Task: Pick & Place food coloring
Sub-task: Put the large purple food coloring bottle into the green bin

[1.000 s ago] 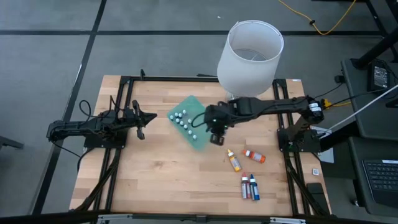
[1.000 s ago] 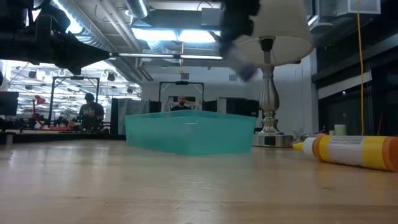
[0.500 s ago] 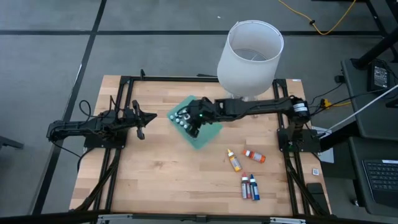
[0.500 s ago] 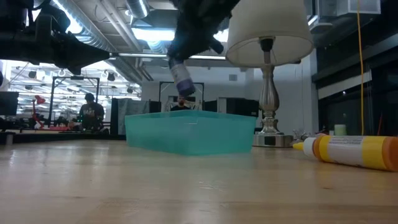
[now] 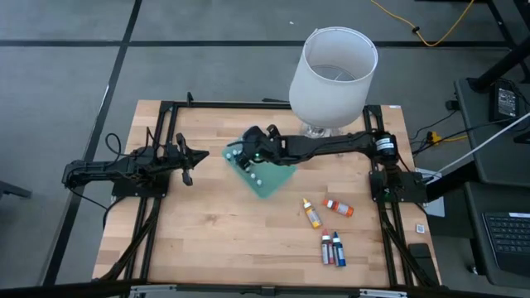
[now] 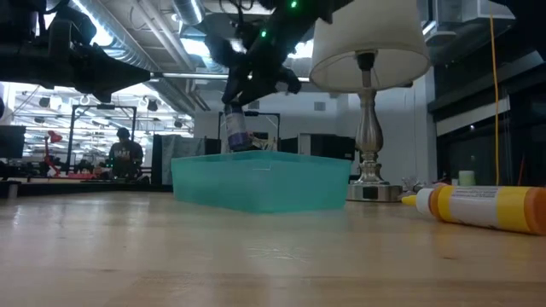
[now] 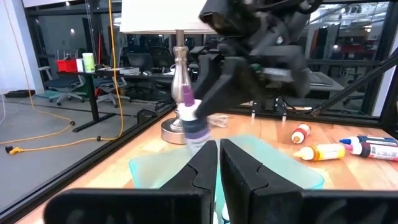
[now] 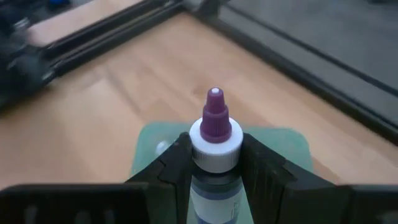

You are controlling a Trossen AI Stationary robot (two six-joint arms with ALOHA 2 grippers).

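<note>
My right gripper [image 5: 251,151] reaches from the table's right over the green tray [image 5: 273,175], shut on a food coloring bottle with a purple tip [image 8: 215,134]. In the low view the bottle [image 6: 236,132] hangs with its bottom at about the height of the tray's rim [image 6: 260,158]. Several tiny white-capped bottles [image 5: 252,168] lie in the tray. An orange [image 5: 311,213], a red [image 5: 338,207], another red [image 5: 326,248] and a blue [image 5: 339,248] bottle lie on the table at the near right. My left gripper [image 5: 187,162] waits shut at the table's left. My right gripper pinches the bottle between its two fingers at the white collar [image 8: 214,149], just under the purple tip. The fingers [image 8: 177,158] come slanting down from the table's right. The bottle stands nearly upright, tip up, over the tray; whether its bottom touches anything, I cannot tell.
A lamp with a big white shade [image 5: 333,74] stands on a metal base [image 6: 368,183] at the far right, close behind my right arm. Bare wood lies at the near left of the table [image 5: 207,240].
My right gripper has carried the bottle from the tray's right corner toward the table's left and down over the tray, rolling its wrist. The bottle has swung from a slant to nearly upright and has sunk to the tray's rim.
</note>
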